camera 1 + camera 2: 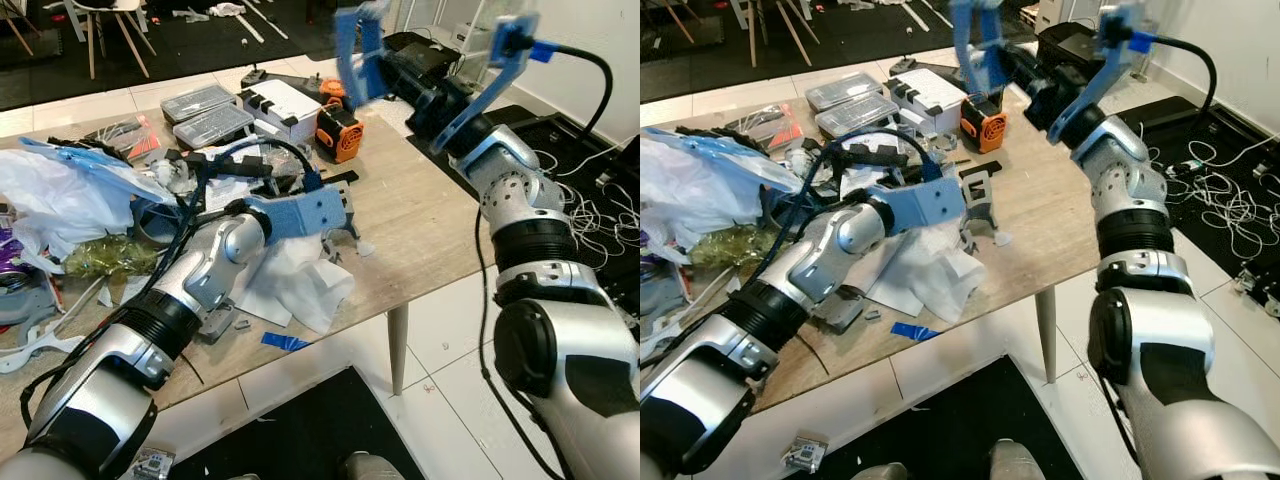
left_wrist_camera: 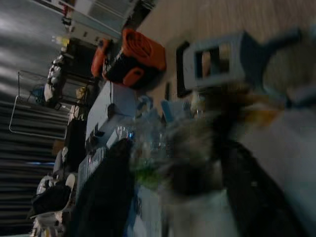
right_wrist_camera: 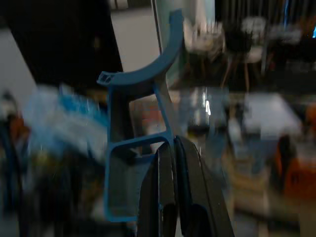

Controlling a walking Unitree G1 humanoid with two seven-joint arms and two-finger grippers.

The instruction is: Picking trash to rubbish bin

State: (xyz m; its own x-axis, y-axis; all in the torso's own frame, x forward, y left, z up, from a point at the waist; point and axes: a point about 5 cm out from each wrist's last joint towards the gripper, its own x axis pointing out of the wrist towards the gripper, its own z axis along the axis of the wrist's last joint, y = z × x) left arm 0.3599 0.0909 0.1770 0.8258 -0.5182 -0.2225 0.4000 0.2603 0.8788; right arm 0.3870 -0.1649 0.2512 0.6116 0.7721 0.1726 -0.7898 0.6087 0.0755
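The right gripper [image 3: 173, 163] is raised high above the far edge of the wooden table [image 1: 420, 230], and its two black fingers are pressed together on a thin rib of a blue plastic frame piece [image 3: 133, 148]. The piece is pinched by an inner strut, so its curved end sticks up past the fingertips. Held this way, the light scrap is probably meant to be carried clear of the clutter on the way to a bin; no bin can be made out in these pictures.

The left gripper [image 1: 335, 225] is stretched low over the table near its middle, just above a crumpled white tissue [image 1: 295, 285]. Whether its fingers are parted or pressed together cannot be told, since the wrist picture is blurred and the head views are blocked by its blue mount. It seems to be placed for the next piece of trash, the tissue being the likeliest.

Further out, an orange and black tool [image 1: 340, 130] is set beside a white case [image 1: 285, 105] and two clear organiser boxes [image 1: 205, 115] at the far side. A heap of plastic bags [image 1: 70, 195] is piled at the robot's left. A small blue scrap [image 1: 283, 342] lies at the near table edge, and white cables [image 1: 600, 215] are spread over the floor on the right.
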